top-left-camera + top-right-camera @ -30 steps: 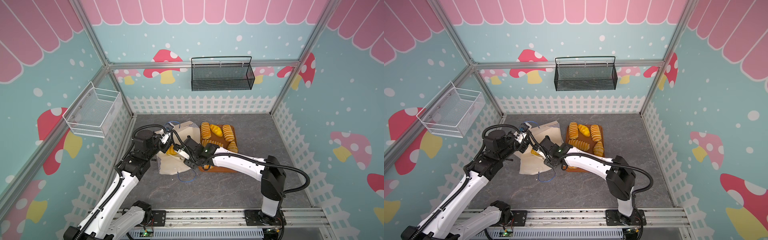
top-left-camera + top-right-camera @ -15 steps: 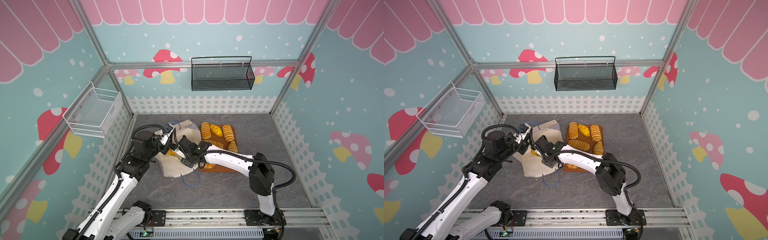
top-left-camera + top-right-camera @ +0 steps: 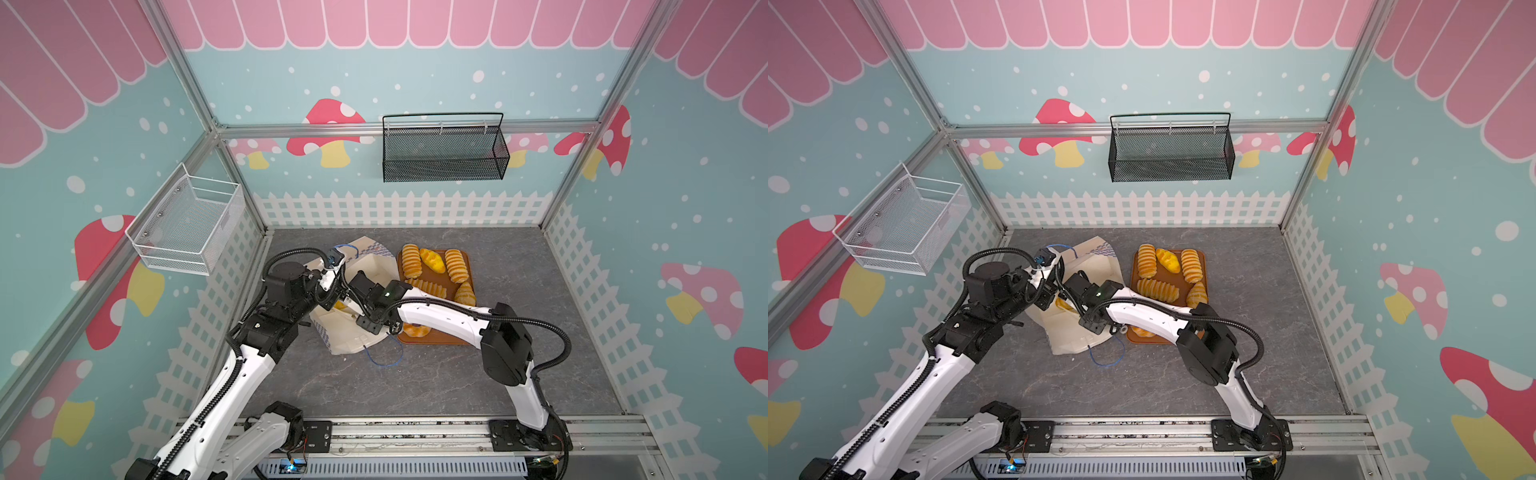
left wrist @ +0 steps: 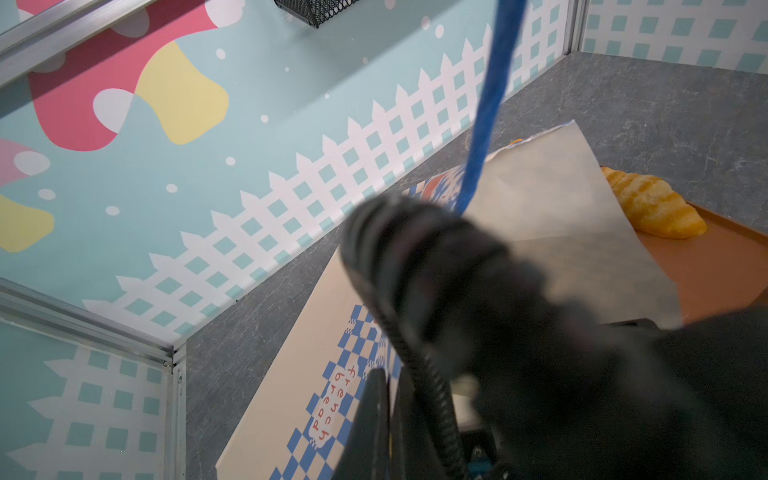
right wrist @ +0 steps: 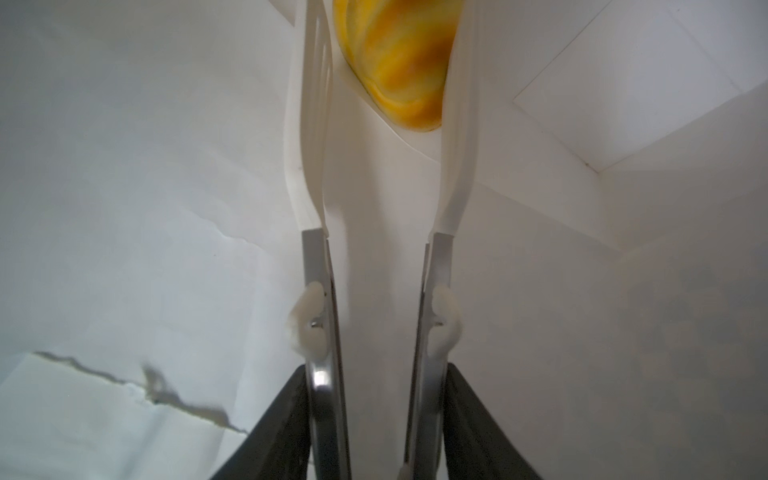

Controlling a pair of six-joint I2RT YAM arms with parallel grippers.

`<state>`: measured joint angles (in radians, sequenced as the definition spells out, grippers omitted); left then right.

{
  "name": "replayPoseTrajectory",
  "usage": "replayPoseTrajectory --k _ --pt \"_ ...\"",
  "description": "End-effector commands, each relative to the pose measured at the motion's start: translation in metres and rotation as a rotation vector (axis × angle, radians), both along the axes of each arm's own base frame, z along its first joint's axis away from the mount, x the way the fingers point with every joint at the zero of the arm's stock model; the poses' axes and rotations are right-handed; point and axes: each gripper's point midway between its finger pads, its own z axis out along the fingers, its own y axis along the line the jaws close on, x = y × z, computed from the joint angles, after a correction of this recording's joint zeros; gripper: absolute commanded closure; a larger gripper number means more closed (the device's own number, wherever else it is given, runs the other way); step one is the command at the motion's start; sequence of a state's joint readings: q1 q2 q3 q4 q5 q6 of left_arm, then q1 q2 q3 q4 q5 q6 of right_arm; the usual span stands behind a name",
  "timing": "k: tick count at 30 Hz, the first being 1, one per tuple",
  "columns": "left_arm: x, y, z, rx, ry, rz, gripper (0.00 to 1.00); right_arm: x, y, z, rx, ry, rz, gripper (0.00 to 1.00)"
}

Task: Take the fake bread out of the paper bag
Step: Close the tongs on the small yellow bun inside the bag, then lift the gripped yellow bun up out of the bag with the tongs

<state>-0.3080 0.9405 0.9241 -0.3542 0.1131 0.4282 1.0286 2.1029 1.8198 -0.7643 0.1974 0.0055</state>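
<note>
Reaching inside the paper bag [image 3: 353,336], my right hand [image 5: 384,37] has its two white fingers [image 5: 309,137] part open at a yellow piece of fake bread [image 5: 395,62], not pinching it as far as the blurred wrist view lets me judge. In both top views the bag lies on the table [image 3: 415,386] left of centre. My left hand [image 3: 333,262] is pressed together on the bag's paper edge, a blue cord handle [image 4: 482,124] raised off the table. Five more pieces show plainly on the orange tray [image 3: 457,338] just right of the bag, a sixth half under my right arm [image 3: 440,320].
</note>
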Motion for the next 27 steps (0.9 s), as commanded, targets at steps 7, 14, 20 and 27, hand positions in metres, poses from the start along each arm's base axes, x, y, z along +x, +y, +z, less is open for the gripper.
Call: replayPoseTrajectory --k 7,14,20,27 --pt "-0.016 -0.027 0.004 -0.055 0.002 -0.148 1.0 0.007 0.011 0.008 0.018 -0.016 0.013 0.61" --pt "-0.016 -0.024 0.002 -0.041 -0.003 -0.139 1.0 0.01 0.008 0.024 0.026 -0.053 0.011 0.7" --pt "-0.013 -0.023 0.001 -0.031 -0.001 -0.13 1.0 0.01 0.006 0.042 0.045 -0.084 0.012 0.74" --pt "-0.013 -0.027 0.0 -0.048 0.012 -0.149 1.0 0.015 0.003 0.043 0.013 -0.121 0.04 0.61"
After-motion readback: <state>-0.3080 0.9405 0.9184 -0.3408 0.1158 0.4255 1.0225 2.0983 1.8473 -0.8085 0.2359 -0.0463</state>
